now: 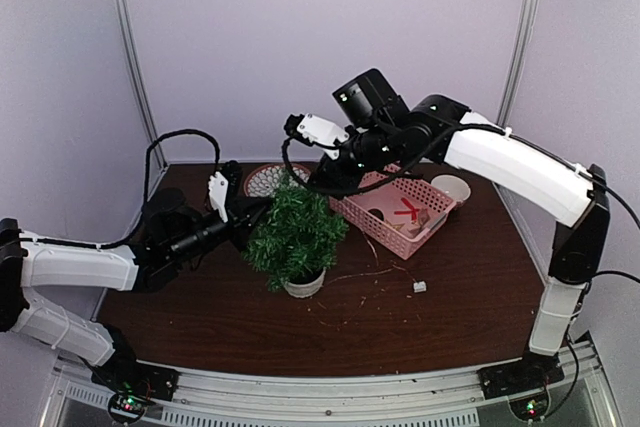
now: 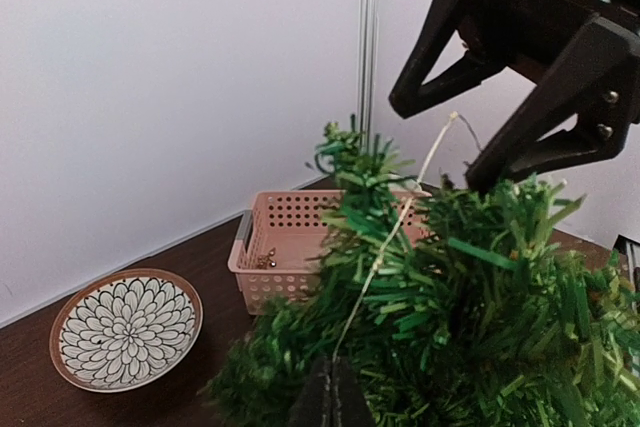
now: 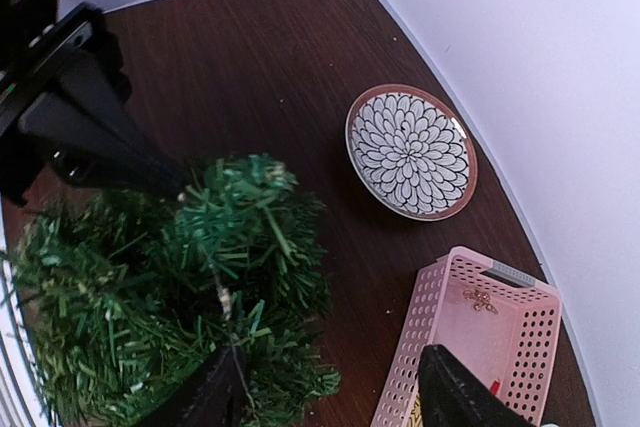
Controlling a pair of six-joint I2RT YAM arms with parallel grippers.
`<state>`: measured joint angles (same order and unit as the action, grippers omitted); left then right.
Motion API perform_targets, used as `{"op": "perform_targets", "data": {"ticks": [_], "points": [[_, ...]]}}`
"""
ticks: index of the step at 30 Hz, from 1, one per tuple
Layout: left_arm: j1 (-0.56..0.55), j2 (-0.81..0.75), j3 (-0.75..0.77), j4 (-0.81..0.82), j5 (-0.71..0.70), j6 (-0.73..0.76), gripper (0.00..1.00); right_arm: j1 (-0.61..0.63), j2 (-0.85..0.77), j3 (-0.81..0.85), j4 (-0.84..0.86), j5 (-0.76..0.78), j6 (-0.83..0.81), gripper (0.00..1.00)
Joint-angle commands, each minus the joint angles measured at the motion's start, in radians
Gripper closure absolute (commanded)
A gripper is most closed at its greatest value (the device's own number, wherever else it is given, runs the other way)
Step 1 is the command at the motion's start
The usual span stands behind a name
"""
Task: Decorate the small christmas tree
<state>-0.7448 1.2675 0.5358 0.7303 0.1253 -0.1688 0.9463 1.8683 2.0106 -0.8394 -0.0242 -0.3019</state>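
Observation:
The small christmas tree (image 1: 297,232) stands mid-table in a whitish pot (image 1: 304,284). A thin pale wire strand (image 2: 385,247) runs up over its branches. My left gripper (image 2: 335,379) is shut on the strand's lower end, pressed against the tree's left side (image 1: 252,215). My right gripper (image 1: 322,184) hangs open just above the treetop. In the left wrist view its fingertips (image 2: 475,179) stand wide apart around the strand's upper end. In the right wrist view the right gripper (image 3: 330,402) spans the tree (image 3: 150,287) and the basket, and the strand (image 3: 230,322) lies beside one fingertip.
A pink perforated basket (image 1: 400,209) with small ornaments sits right of the tree, a white cup (image 1: 450,188) behind it. A flower-patterned plate (image 1: 268,179) lies at the back. More wire (image 1: 370,277) trails on the table to a small white box (image 1: 419,287).

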Motion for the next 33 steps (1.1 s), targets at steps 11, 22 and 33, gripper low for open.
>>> {"op": "perform_targets", "data": {"ticks": [11, 22, 33], "points": [[0.007, 0.012, 0.045, 0.006, 0.001, -0.016, 1.0, -0.136, -0.228, -0.302, 0.17, -0.464, 0.1, 0.29], [0.006, 0.025, 0.078, -0.004, 0.03, -0.014, 1.0, -0.136, -0.26, -0.315, 0.113, -0.53, 0.11, 0.45], [0.006, 0.042, 0.084, 0.0, 0.036, -0.012, 1.0, -0.143, -0.285, -0.405, 0.068, -0.422, 0.146, 0.51]]}}
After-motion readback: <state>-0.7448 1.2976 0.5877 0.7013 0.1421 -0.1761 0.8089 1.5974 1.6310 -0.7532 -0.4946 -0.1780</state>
